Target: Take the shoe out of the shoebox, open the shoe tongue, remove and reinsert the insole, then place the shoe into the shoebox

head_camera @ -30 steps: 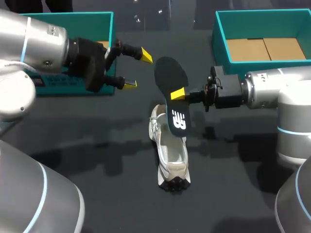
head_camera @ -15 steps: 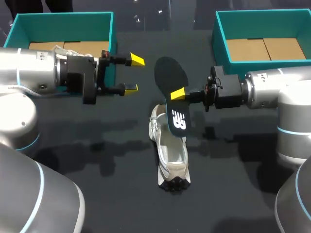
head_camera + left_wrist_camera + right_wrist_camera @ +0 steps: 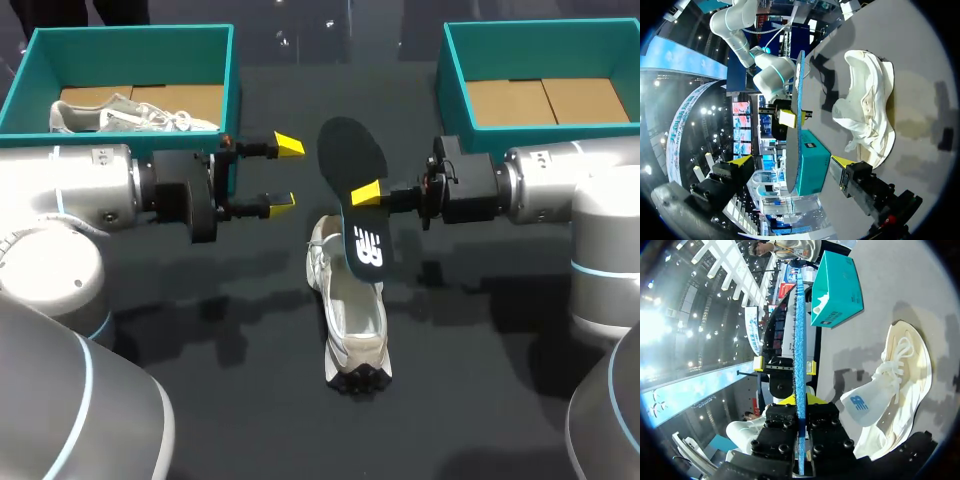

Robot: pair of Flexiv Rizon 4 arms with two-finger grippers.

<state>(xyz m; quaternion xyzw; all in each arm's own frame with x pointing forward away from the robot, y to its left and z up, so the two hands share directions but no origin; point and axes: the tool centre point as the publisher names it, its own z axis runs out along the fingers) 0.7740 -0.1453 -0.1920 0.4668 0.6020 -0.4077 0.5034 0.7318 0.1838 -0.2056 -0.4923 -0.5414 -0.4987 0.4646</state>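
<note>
One shoe (image 3: 130,115) lies in the left shoebox (image 3: 130,32); right fingers (image 3: 365,192) pinch the insole (image 3: 352,155), left fingers (image 3: 290,145) gape.

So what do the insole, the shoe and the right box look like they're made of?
The insole is probably foam with a dark matte top; its edge looks blue and speckled in the right wrist view. The shoe is off-white, likely soft matte textile; the tongue folds over limply. The right box looks like cardboard: teal matte walls, bare brown floor flaps with a seam.
</note>
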